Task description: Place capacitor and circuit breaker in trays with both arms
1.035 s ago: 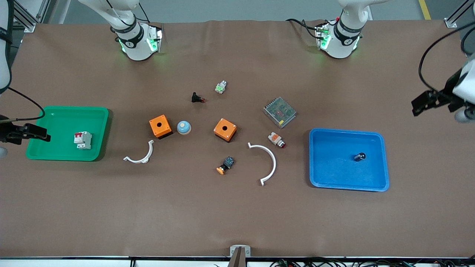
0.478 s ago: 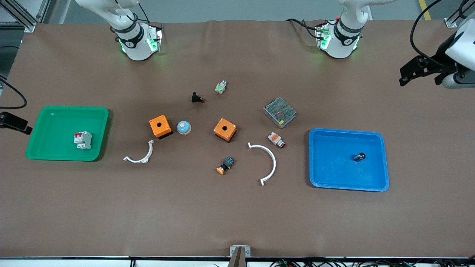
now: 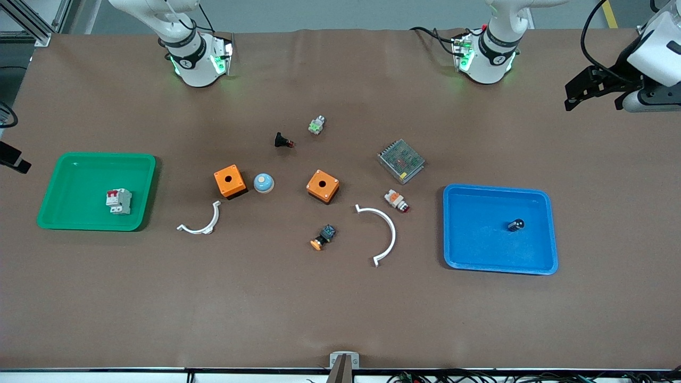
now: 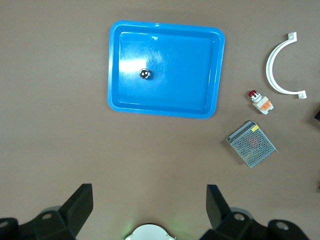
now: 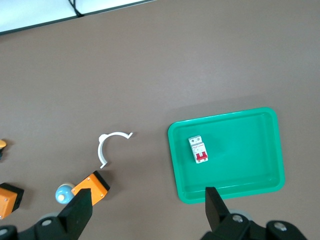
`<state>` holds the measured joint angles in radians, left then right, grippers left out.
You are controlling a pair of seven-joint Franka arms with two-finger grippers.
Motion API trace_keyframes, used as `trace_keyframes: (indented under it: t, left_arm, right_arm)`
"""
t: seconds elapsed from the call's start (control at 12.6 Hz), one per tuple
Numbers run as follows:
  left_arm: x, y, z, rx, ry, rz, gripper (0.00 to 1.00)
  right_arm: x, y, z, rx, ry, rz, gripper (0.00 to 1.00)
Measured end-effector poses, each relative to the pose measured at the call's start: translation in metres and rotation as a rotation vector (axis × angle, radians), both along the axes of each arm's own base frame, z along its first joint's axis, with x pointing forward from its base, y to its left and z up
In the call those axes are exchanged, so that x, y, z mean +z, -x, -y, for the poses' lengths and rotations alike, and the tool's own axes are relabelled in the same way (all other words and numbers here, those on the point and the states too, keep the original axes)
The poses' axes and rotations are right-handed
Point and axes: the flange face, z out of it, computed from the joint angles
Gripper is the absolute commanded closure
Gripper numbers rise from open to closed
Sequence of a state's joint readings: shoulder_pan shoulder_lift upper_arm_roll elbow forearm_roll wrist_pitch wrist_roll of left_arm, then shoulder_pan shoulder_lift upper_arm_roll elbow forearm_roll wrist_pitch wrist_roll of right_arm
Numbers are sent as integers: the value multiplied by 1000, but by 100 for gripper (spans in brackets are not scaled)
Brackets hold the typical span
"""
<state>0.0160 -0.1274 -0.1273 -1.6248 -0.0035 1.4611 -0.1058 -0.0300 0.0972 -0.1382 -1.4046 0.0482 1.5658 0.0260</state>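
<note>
The capacitor (image 3: 515,224), a small black cylinder, lies in the blue tray (image 3: 479,250) at the left arm's end. The left wrist view shows it (image 4: 145,74) in that tray (image 4: 185,75). The circuit breaker (image 3: 118,201), white-grey with red levers, lies in the green tray (image 3: 80,181) at the right arm's end, and shows in the right wrist view (image 5: 200,149). My left gripper (image 3: 591,89) (image 4: 149,205) is open and empty, high over the table's end past the blue tray. My right gripper (image 3: 13,158) is open and empty, mostly out of the front view beside the green tray (image 5: 148,207).
Between the trays lie two orange boxes (image 3: 230,181) (image 3: 322,186), a blue dome (image 3: 263,183), two white arcs (image 3: 201,223) (image 3: 384,231), a mesh power supply (image 3: 401,160), a white-and-orange button (image 3: 396,200), a black push-button (image 3: 283,141) and an orange-capped switch (image 3: 323,237).
Both grippers have drawn away from their trays, empty. The left one moved toward the robots' side of the table; the right one slid off past the table's end. The parts stayed put.
</note>
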Motion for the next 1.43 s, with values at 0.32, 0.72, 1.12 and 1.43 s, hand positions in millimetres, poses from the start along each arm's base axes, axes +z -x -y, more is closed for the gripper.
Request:
trace_keyframes:
  t: [0.32, 0.72, 1.12, 1.43]
  left_arm:
    - [-3, -11, -1, 43, 3, 3, 0]
    - [-7, -16, 2, 51, 3, -3, 0]
    - [-12, -19, 2, 51, 3, -13, 0]
    - [-12, -19, 3, 48, 3, -12, 0]
  right_arm:
    - [8, 19, -10, 14, -9, 12, 0]
    - [-5, 33, -16, 23, -15, 9, 0]
    - [-8, 33, -14, 22, -1, -1, 0]
    - [-10, 33, -31, 55, 29, -21, 0]
